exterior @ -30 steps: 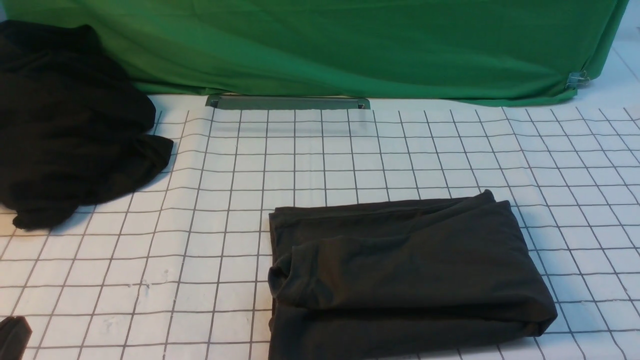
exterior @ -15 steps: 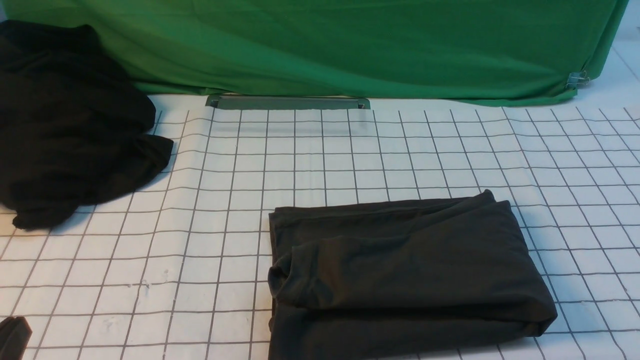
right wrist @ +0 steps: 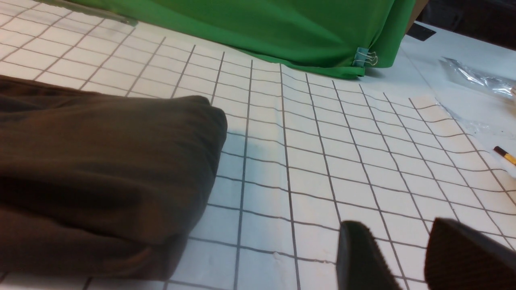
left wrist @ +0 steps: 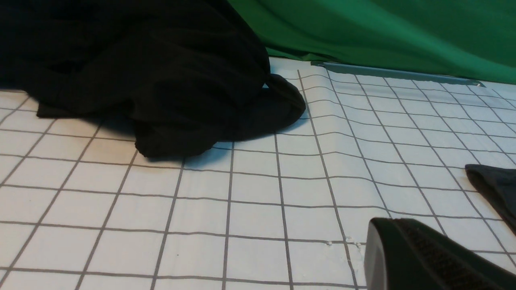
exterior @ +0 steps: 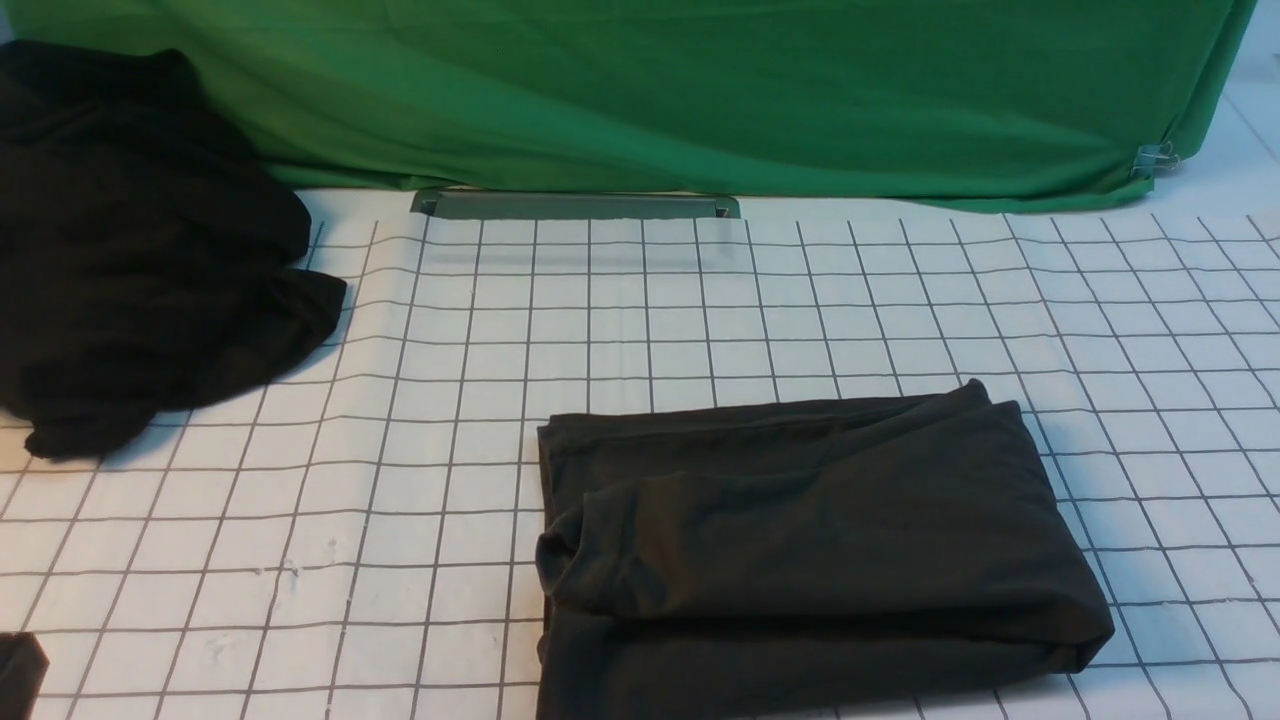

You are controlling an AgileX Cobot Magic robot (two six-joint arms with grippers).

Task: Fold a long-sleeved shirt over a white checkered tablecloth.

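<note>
Folding is judged nearly finished: the long-sleeved shirt (exterior: pixel 810 550), soft, limp and best taken at a doubled edge, is laid near the front edge of the white checkered tablecloth (exterior: pixel 640 320), while the left gripper (left wrist: pixel 427 257) is closed on nothing and the right gripper (right wrist: pixel 407 253) is kept partly open and empty.

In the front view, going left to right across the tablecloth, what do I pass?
Left gripper at the near edge → black garment → bare white checkered tablecloth → folded long-sleeved shirt → tablecloth again.
</note>
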